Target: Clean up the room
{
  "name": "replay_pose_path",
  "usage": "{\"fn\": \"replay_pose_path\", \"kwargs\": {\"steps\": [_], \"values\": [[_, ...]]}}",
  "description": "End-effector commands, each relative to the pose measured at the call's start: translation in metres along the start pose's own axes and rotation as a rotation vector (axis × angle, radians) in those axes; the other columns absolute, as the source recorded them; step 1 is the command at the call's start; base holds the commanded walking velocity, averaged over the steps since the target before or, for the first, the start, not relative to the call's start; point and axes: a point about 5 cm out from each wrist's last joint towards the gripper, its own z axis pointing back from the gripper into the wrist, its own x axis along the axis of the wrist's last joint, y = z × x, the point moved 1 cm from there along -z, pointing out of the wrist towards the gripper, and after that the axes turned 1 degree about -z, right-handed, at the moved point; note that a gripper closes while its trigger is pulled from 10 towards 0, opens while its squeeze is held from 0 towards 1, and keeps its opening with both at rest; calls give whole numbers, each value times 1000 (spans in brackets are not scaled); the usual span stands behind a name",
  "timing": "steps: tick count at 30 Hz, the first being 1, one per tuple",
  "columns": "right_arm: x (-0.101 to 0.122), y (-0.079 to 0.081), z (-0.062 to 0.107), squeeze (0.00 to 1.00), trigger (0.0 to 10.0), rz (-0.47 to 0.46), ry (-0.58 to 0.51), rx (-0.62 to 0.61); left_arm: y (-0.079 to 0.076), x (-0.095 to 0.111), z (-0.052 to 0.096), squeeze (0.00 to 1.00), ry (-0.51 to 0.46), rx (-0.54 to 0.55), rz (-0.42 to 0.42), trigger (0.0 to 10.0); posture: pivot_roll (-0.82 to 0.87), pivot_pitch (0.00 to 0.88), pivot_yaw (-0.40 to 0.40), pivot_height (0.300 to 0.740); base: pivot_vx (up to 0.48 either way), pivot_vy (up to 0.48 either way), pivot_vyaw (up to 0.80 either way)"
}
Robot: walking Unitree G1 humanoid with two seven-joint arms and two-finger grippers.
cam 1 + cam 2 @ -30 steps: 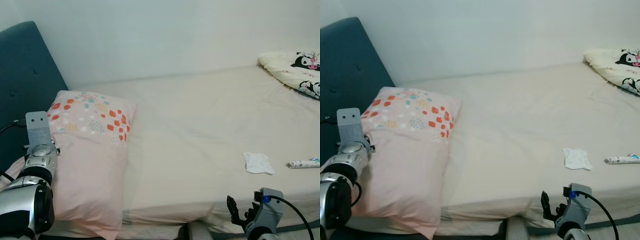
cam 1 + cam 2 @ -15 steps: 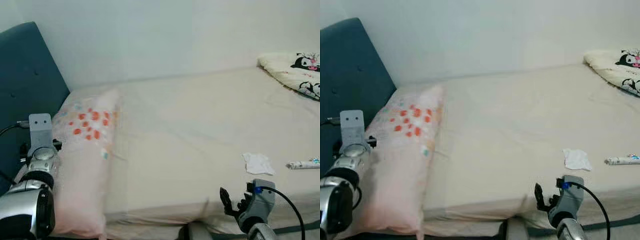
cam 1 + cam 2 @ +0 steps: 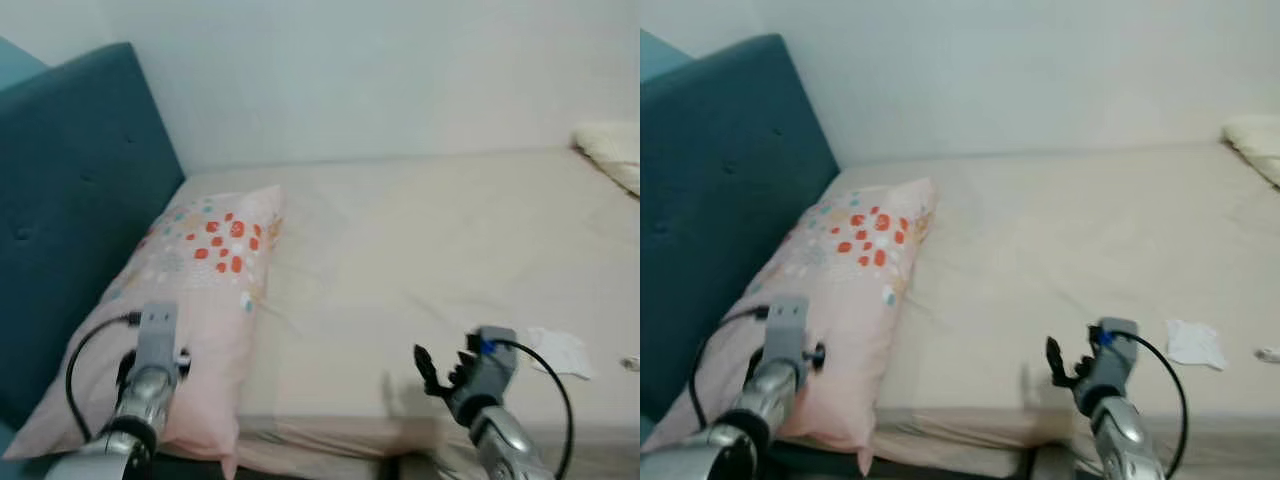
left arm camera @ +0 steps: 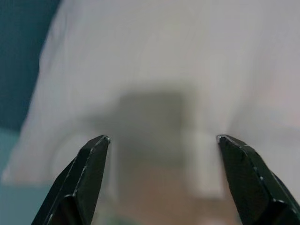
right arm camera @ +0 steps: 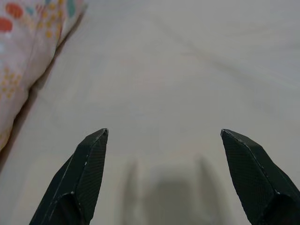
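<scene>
Pink pillow (image 3: 190, 300), red-orange dots, by headboard (image 3: 70, 210). Left gripper (image 4: 161, 140) over pillow, right gripper (image 5: 164, 136) over bed (image 3: 430, 250); fingers spread.

A bed (image 3: 420, 230) with a cream sheet carries a pink spotted pillow (image 3: 190, 300) against the teal headboard (image 3: 70, 210). Far from the headboard, near the bed's front edge, lies a crumpled white tissue (image 3: 562, 350). A folded blanket (image 3: 610, 150) sits at the far corner.
</scene>
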Motion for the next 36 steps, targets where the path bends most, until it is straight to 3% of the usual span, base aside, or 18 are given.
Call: {"fn": "replay_pose_path", "kwargs": {"steps": [1, 3, 5, 6, 7, 8, 17, 21, 28, 33, 36], "values": [[-8, 1, 0, 0, 10000, 1, 13, 14, -9, -23, 6, 0, 93, -60, 134, 10000, -84, 0, 80, 621, 0, 0, 0], [-7, 1, -1, 0, 10000, 2, 3, 18, -17, -34, 10, 0, 142, -108, 244, 10000, -84, 0, 80, 631, 0, 0, 0], [-7, 1, -1, 0, 10000, 2, 3, 18, -17, -34, 10, 0, 142, -108, 244, 10000, -84, 0, 80, 631, 0, 0, 0], [-11, 2, -3, 0, 10000, 6, 22, 33, -40, -25, 13, 0, 109, -252, 370, 10000, -62, 0, 73, 641, 0, 0, 0], [-11, 2, -3, 0, 10000, 6, 22, 33, -40, -25, 13, 0, 109, -252, 370, 10000, -62, 0, 73, 641, 0, 0, 0], [-14, 4, -5, 0, 10000, 14, 39, 45, -57, -17, 17, 0, 71, -361, 421, 10000, -56, 0, 71, 651, 0, 0, 0], [-20, 11, -11, 0, 10000, 18, 52, 79, -67, -12, 20, 0, 51, -424, 429, 10000, -63, 0, 79, 686, 0, 0, 0], [-18, 13, -13, 0, 10000, 10, 33, 89, -64, -12, 19, 0, 39, -428, 443, 10000, -65, 0, 81, 706, 0, 0, 0], [-23, 11, -13, 0, 10000, 8, 49, 88, -55, -17, 17, 0, 48, -387, 392, 10000, -58, 0, 79, 736, 0, 0, 0], [-41, 2, -9, 0, 10000, 9, 124, 48, -50, -36, 21, 0, 100, -381, 362, 10000, -50, 0, 74, 740, 0, 0, 0], [-65, -14, 4, 0, 10000, 11, 221, -37, -43, -67, 29, 0, 196, -368, 331, 10000, -35, 0, 65, 740, 0, 0, 0]]}}
